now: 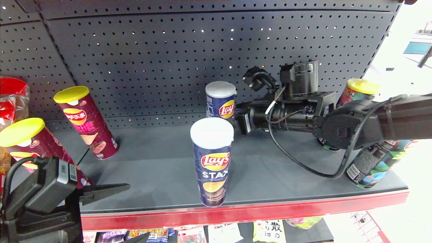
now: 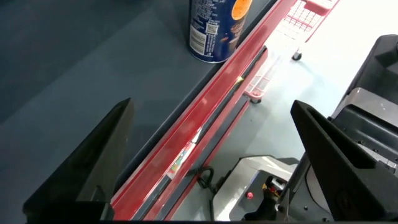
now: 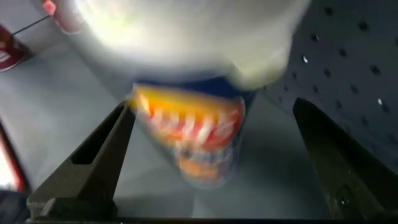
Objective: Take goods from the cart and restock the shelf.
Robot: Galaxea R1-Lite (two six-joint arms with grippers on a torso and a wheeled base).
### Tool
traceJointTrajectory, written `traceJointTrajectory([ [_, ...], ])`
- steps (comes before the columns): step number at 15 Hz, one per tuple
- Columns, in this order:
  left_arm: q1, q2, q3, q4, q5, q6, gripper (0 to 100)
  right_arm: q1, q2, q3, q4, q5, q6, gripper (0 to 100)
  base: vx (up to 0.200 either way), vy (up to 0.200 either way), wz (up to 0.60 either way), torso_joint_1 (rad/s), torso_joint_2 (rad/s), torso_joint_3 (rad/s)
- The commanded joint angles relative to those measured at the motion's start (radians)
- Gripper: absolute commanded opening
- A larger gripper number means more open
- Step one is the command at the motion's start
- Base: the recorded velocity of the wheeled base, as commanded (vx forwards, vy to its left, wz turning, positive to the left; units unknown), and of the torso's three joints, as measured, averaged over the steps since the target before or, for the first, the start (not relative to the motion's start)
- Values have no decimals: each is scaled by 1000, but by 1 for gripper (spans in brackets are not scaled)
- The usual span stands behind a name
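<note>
The right tool (image 3: 211, 106) is spread wide, dark wedge fingers (image 3: 93, 168) flanking the rear cylindrical blue can (image 1: 220, 100), white-lidded, deep on the matte grey shelf (image 1: 152, 162). The left tool (image 2: 211, 104) gapes empty over the glossy red lip (image 2: 211, 87).

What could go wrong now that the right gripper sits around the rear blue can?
1. The rear blue can stands between the open fingers of the right gripper; a sideways pull-out could tip it.
2. The front blue can stands close to the shelf's red edge; the arm's dangling cable might knock it off.
</note>
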Motion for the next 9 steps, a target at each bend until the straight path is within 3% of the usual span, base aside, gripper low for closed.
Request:
traceJointTrajectory([
  [1, 0, 38, -9, -2, 2, 0, 100, 16, -119, 87, 0, -22, 18, 100, 0, 0, 0, 0, 0, 0],
  [3, 1, 76, -29, -3, 5, 4, 100, 36, -214, 177, 0, -79, 53, 100, 0, 0, 0, 0, 0, 0],
  [5, 0, 135, -47, -14, 46, 6, 100, 37, -326, 280, 0, -145, 73, 100, 0, 0, 0, 0, 0, 0],
  [9, -2, 268, -113, -49, 108, 9, 100, 77, -688, 599, 1, -243, 82, 100, 0, 0, 0, 0, 0, 0],
])
